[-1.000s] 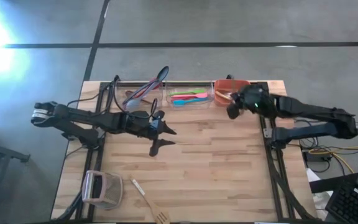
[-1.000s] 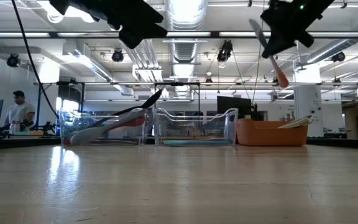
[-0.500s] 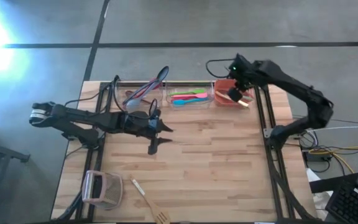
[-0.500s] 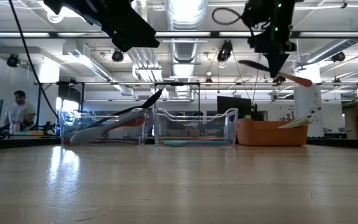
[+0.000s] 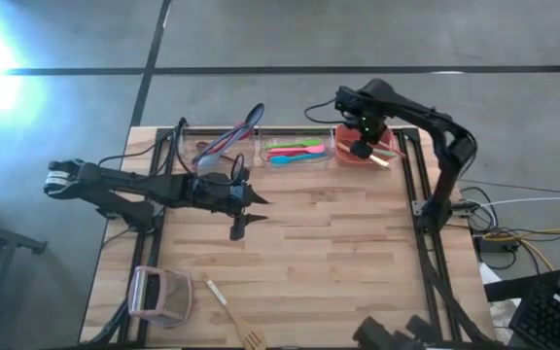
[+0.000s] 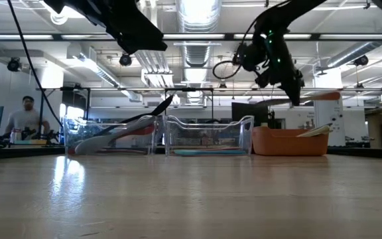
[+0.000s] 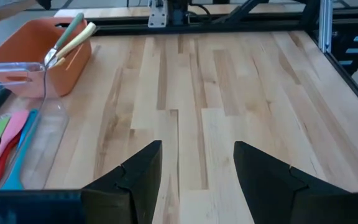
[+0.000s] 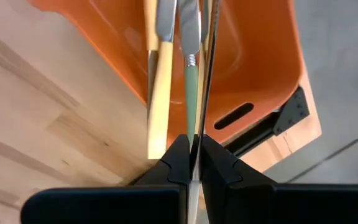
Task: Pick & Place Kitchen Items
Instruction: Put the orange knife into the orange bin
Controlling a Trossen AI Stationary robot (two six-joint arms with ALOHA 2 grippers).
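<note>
My right gripper (image 5: 362, 149) hangs over the orange bin (image 5: 350, 134) at the table's far edge, shut on a slim utensil (image 6: 322, 95) with a pale wood-coloured end. Inside the bin lie a wood-handled utensil (image 8: 159, 81) and a green-handled one (image 8: 191, 93), their ends leaning on its rim. My left gripper (image 5: 254, 200) hovers open above the middle of the table, with bare wood between its fingers (image 7: 197, 155). A wooden turner (image 5: 231, 313) lies flat near the front edge. My right gripper pinches the utensil between its two fingers, which show only its thin edge (image 8: 198, 134). The fingers come from above, pointing steeply down. The utensil lies about level, clear above the bin, with its pale end (image 6: 325, 95) sticking out to one side.
Two clear bins stand along the far edge: one (image 5: 222, 148) holds dark and red utensils, the other (image 5: 297, 152) pink, green and teal ones. A boxy pinkish-white handled object (image 5: 158, 295) sits at the near left. Black frame rails (image 5: 418, 185) run down both table sides.
My right gripper has swung in over the orange bin, sunk toward it and tipped to point steeply down, staying shut. The utensil in it has turned from hanging slantwise to about level.
</note>
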